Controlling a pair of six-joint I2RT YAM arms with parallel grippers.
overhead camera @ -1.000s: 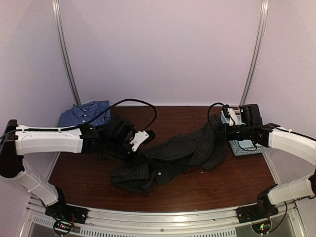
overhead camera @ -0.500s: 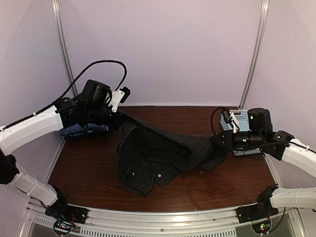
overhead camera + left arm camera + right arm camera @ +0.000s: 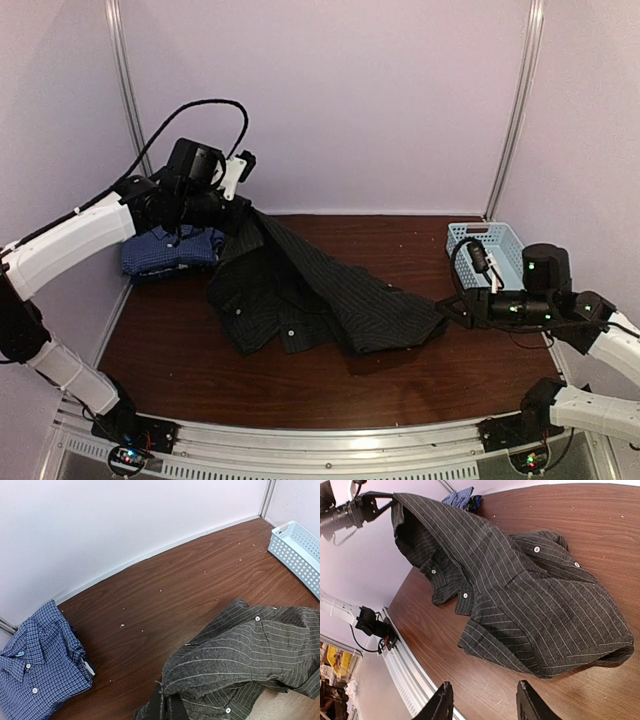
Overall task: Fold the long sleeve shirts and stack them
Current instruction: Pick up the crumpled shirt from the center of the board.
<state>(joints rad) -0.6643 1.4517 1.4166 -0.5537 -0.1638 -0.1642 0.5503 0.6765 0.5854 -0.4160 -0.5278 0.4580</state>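
- Pulled back toward the near right side since the earlier frame: right gripper (image 3: 450, 308), now lower and still partly in front of the light blue basket (image 3: 487, 243) at the back right.
- Also changed: black shirt (image 3: 330, 300), drawn more to the left and laid out longer across the table (image 3: 400, 375).
- Left gripper (image 3: 243, 212) – raised at the back left and clenched on one edge of the black shirt, with the pinch seen at the bottom of the left wrist view.
- From that held edge, pinstriped cloth sloping down to the right. The rest lies crumpled on the wood in the middle of the table, with several pale buttons in sight.
- Right gripper released: fingers (image 3: 444, 702) spread apart over bare wood, with nothing between them.
- Right end of the black shirt just beside this gripper, a folded bulge of cloth in front of the fingers. Cannot tell from the top view whether the cloth touches them.
- Blue checked shirt (image 3: 165, 250) – folded, at the back left corner of the table, under the left arm. Collar and buttons face up in the left wrist view.
- Strip of bare wood between the blue checked shirt and the black shirt in that same view.
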